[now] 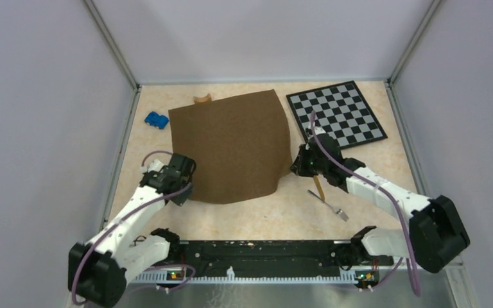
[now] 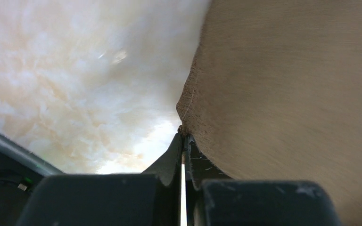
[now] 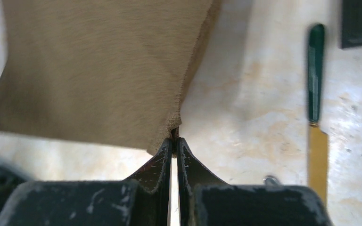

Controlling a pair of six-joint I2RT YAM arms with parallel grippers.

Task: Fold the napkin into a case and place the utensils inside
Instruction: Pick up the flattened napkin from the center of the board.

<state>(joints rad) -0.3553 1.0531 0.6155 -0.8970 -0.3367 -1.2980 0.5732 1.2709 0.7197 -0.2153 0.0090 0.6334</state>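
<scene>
At the near corners of the napkin (image 1: 231,147), its near side held up off the surface (image 1: 263,215), the left jaws and right jaws are each clamped on its edge, the cloth stretching away from both, with knife (image 1: 320,187) and fork (image 1: 335,208) lying just right of its near-right corner.

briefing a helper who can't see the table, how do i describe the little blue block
Find the big brown napkin spread in the middle of the table. Off its far left corner, clear of the cloth, lies the blue block. It is the only blue thing there; the nearby tan piece sits at the napkin's far edge.
</scene>
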